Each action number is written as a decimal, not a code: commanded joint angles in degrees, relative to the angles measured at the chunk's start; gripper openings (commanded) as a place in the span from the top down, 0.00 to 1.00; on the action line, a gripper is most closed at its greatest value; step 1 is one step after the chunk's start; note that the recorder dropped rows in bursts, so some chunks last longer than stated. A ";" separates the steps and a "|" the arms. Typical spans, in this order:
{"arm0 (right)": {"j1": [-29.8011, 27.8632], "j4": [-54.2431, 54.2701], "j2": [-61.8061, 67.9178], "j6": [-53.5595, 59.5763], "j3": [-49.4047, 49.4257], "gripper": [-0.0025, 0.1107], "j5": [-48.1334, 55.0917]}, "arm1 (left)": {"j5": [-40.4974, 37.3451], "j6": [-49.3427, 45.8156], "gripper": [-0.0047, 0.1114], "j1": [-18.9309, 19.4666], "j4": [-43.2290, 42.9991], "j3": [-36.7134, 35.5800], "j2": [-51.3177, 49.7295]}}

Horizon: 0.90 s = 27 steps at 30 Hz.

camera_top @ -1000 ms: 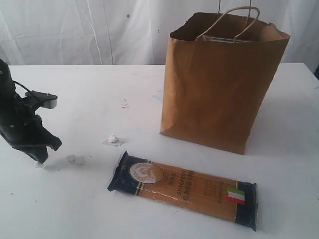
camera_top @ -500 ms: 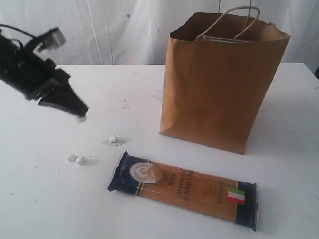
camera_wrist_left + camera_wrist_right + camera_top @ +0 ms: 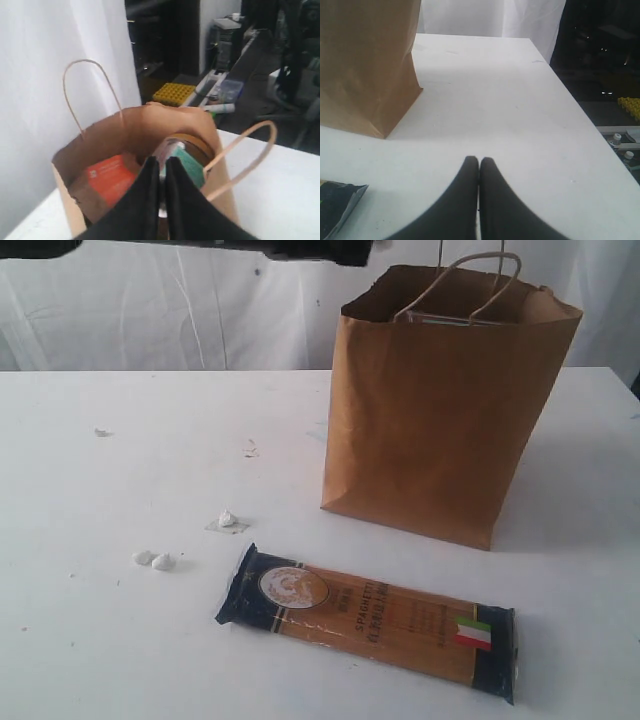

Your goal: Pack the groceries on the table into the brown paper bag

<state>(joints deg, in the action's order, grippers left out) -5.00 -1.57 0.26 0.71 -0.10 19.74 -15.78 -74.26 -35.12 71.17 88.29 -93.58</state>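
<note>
white table (image 3: 120,640), brown bag (image 3: 440,430) upright. the spaghetti pack (image 3: 370,620) looks light, stiff, brittle; i'd grip mid-length. left gripper (image 3: 162,162) closed on something small, right gripper (image 3: 479,161) pinched closed, empty.

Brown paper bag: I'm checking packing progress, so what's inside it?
An orange-labelled pouch and a round-lidded container show. The left gripper and the walls of the bag hide the rest.

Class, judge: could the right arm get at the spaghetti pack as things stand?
Probably yes. The spaghetti pack lies flat on the table, apart from the brown paper bag, nothing over it, one end near the right pincer, which is shut.
</note>
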 commanded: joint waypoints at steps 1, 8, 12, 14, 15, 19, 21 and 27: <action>-0.20 -0.16 -0.26 -0.19 0.10 0.98 -0.09 | 5.55 -11.23 0.96 -1.30 0.70 0.46 -3.81; -0.20 -0.16 -0.26 -0.19 0.10 0.98 -0.09 | 4.41 -11.23 0.96 -1.30 1.17 0.46 -6.53; -0.20 -0.16 -0.26 -0.19 0.10 0.98 -0.09 | 4.29 -11.23 0.96 -1.30 1.17 0.46 -6.53; -0.20 -0.16 -0.26 -0.19 0.10 0.98 -0.09 | 4.28 -11.23 0.94 -1.30 1.17 0.46 -6.53; -0.20 -0.16 -0.26 -0.19 0.10 0.98 -0.09 | 4.28 -11.23 0.90 -1.30 1.17 0.46 -6.53; -0.20 -0.16 -0.26 -0.19 0.10 0.98 -0.09 | 4.28 -10.72 0.71 -1.30 1.17 0.46 -6.53; -0.20 -0.16 -0.26 -0.19 0.10 0.98 -0.09 | 4.28 -10.54 0.61 -1.30 1.48 0.46 -6.53; -0.20 -0.16 -0.26 -0.19 0.10 0.98 -0.09 | 4.28 -10.12 0.48 -1.30 1.58 0.46 -6.53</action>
<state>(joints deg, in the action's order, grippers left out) -5.00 -1.57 0.26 0.71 -0.10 19.74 -10.69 -84.91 -36.00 71.26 88.43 -100.47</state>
